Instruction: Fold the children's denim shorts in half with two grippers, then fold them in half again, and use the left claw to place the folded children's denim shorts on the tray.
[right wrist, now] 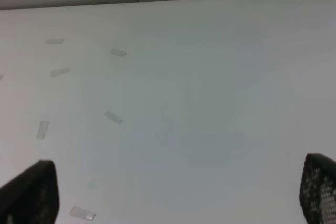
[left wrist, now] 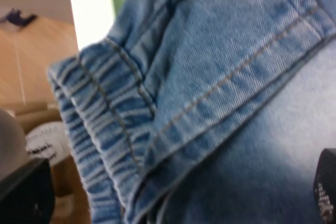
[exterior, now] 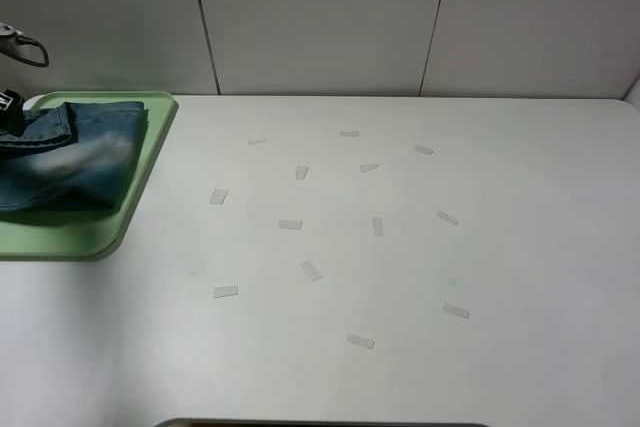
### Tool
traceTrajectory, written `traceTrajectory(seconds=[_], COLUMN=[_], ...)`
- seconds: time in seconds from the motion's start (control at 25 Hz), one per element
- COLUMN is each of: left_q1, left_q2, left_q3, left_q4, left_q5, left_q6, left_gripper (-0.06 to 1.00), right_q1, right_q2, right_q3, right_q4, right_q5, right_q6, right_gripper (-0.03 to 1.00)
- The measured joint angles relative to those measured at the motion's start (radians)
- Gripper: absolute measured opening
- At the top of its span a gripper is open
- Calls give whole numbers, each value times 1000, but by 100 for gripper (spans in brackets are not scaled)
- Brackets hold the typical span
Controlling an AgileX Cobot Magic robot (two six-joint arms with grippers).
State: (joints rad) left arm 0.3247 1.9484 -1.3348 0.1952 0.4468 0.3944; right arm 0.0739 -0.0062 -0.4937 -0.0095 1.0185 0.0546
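1. At the far left of the exterior high view, the pale green tray (exterior: 140,182) sits on the white table (exterior: 400,267), running off the left edge of the picture.
2. The folded children's denim shorts (exterior: 85,157) lie on the tray, taking up its rear left part, with a pale faded patch on top and a bare green strip in front and along the right side.
3. A small piece of the left arm shows at the left edge, touching the shorts' rear-left corner. In the left wrist view the denim (left wrist: 220,103) fills almost the whole picture, its gathered elastic waistband (left wrist: 94,129) bunched at one side.
4. The left gripper (left wrist: 173,192) shows only as two dark finger edges (left wrist: 326,187) at opposite margins with the denim between them; it is open and does not pinch the cloth.
5. Across the middle of the table lie scattered short strips of clear tape (exterior: 310,270), each apart from the others.
6. The right gripper (right wrist: 178,192) hangs above bare tabletop, its two black fingers (right wrist: 31,192) spread wide with nothing between them. It does not appear in the exterior high view.
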Motion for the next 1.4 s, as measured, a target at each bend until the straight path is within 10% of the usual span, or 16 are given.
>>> traceTrajectory(seconds=[0.64, 1.0, 1.4], left_q1=[0, 0, -171], left_q2=[-387, -711, -1045], left_q3=[5, 32, 314], left_q4=[-10, -169, -195], left_q5=[291, 448, 468], left_q6=[-111, -114, -119], left_gripper=[99, 99, 99], right_q1=[0, 0, 0], right_q2=[0, 0, 0], right_q3=[0, 0, 0], right_q4=[0, 0, 0], right_q5=[0, 0, 0], right_q6=[0, 0, 0], right_gripper=[69, 69, 69])
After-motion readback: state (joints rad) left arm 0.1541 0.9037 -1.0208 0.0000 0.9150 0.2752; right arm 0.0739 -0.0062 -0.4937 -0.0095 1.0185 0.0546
